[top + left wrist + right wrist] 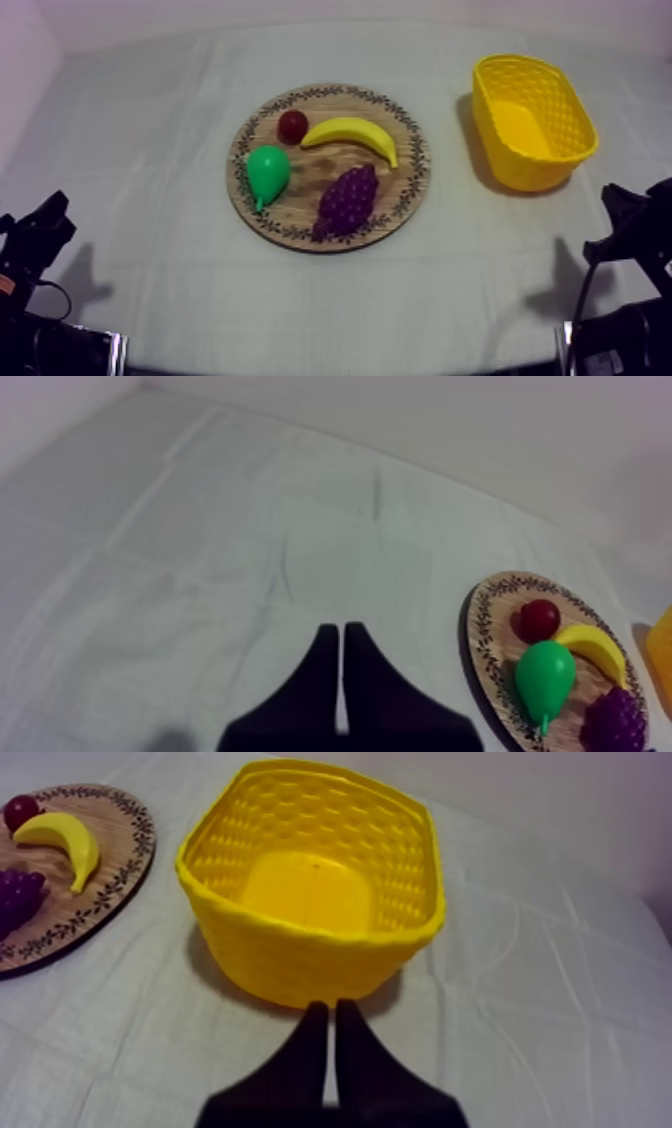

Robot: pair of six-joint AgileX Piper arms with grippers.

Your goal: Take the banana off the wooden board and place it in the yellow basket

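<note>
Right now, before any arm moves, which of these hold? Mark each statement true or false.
1. The banana lies on the wooden board. True.
2. The small red fruit sits in the yellow basket. False: the basket holds nothing, and the small red fruit is on the board beside the banana.
3. The left gripper is shut on nothing. True.
4. The right gripper is shut on the banana. False: its fingers lie together on nothing, pointing at the basket's near wall.
5. The bunch of grapes and the pear are both on the board. True.
</note>
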